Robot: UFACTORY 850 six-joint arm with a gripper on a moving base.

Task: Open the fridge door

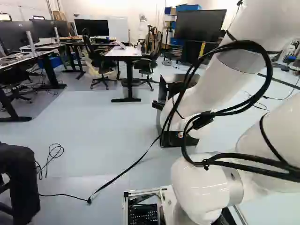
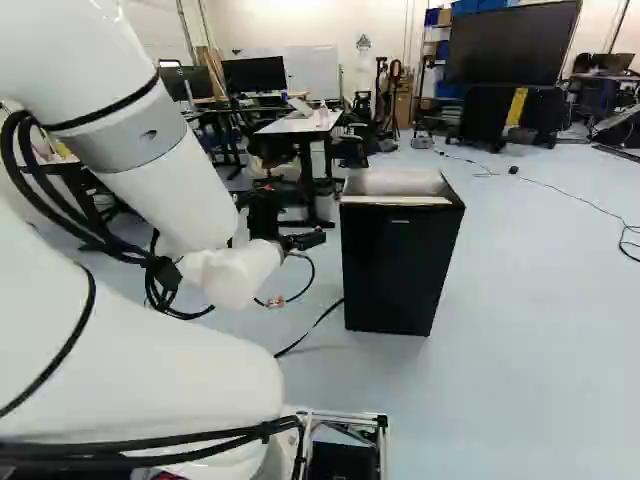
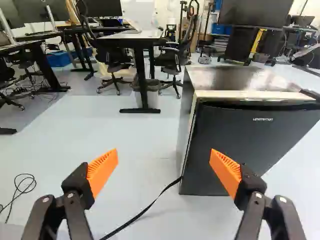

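Note:
The gripper (image 2: 308,240) is left of the fridge (image 2: 395,265) in the right base view, with a gap between them. In the wrist view the gripper (image 3: 164,158) stands open, nothing between its orange pads. The small black fridge (image 3: 240,145) is ahead of it, toward one side; its dark door looks closed against the body, with a pale strip along the upper front edge and a small dark piece at the far top corner. My arm hides most of the fridge (image 1: 163,89) in the left base view.
A black cable (image 3: 141,212) runs over the floor to the fridge's foot. Desks (image 1: 124,52) and office chairs stand farther back, with a large screen (image 2: 512,45) behind the fridge. A person's dark-clothed leg (image 1: 21,180) shows at the left of the left base view.

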